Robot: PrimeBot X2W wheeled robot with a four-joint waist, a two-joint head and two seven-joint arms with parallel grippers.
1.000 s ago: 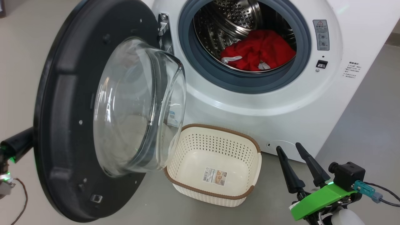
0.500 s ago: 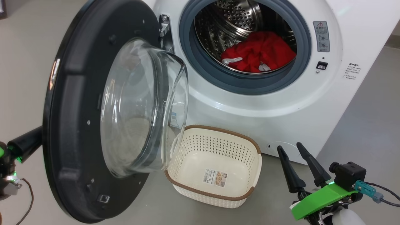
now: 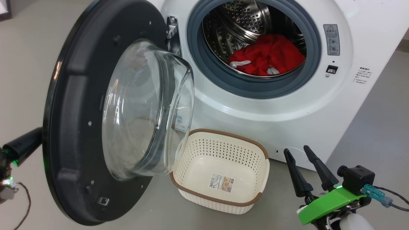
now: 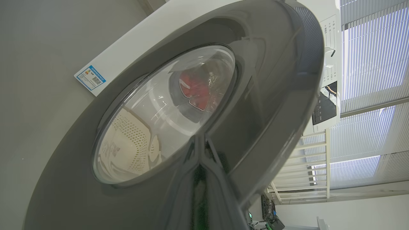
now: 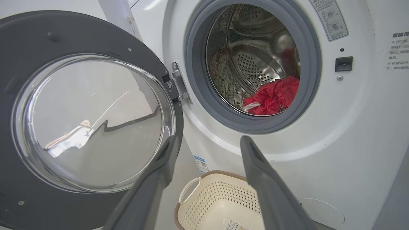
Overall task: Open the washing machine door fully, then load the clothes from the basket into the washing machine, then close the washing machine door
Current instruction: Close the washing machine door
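The washing machine (image 3: pixel 255 111) stands with its drum open and the clothes (image 3: pixel 268 54), red with a bit of white, lying inside. The washing machine door (image 3: pixel 73 127) is swung out to the left, its glass bowl facing the drum. My left gripper (image 3: pixel 33 139) is behind the door at its outer face. In the left wrist view it (image 4: pixel 200 145) is shut, its tips against the glossy door (image 4: pixel 262 95). My right gripper (image 3: pixel 297 152) hovers open at the lower right, beside the empty basket (image 3: pixel 223 132). Past its fingers (image 5: pixel 169 150) I see the clothes (image 5: pixel 274 95) and the basket (image 5: pixel 204 175).
The basket sits on the grey floor right under the door's glass bowl (image 3: pixel 147 111) and against the machine's front. A cable (image 3: pixel 25 204) hangs from my left arm at the far left. Window blinds (image 4: pixel 367 64) show beyond the machine.
The door has swung a little toward the machine, with my left gripper following behind it. The head view has shifted slightly. My right gripper has stayed put.
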